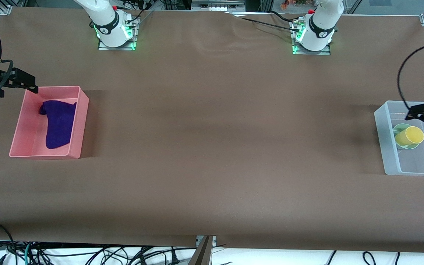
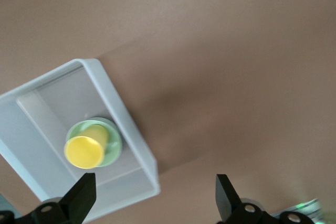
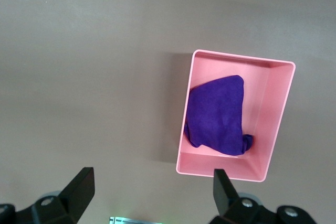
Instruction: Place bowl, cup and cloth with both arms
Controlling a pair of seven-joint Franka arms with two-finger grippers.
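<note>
I am viewing a counter point(image 1: 212, 147) covered in brown sheet, with one bin at each end. At the right arm's end, a pink bin point(image 1: 81, 121) is holding the purple cloth point(image 1: 59, 123), which is lying crumpled on the bin's floor. I am keeping the right pincer point(image 1: 31, 86) up in the air over the edge of that bin that lies farthest from the front camera; its fingers point(image 3: 79, 192) are standing wide apart in the right wrist view, and nothing is sitting between them.

At the left arm's end, a translucent pale bin point(image 1: 387, 143) is holding the pale green bowl point(image 1: 399, 129), and the yellow cup point(image 1: 410, 136) is lying tilted inside that bowl, its open mouth showing toward the front camera. I am holding the left pincer point(image 1: 416, 110) over this bin, well above the bowl and cup; its fingers point(image 2: 81, 198) are spread fully apart and gripping nothing. In the left wrist view the cup point(image 2: 86, 148) is showing nested in the bowl point(image 2: 113, 142), clear of the fingertips.
</note>
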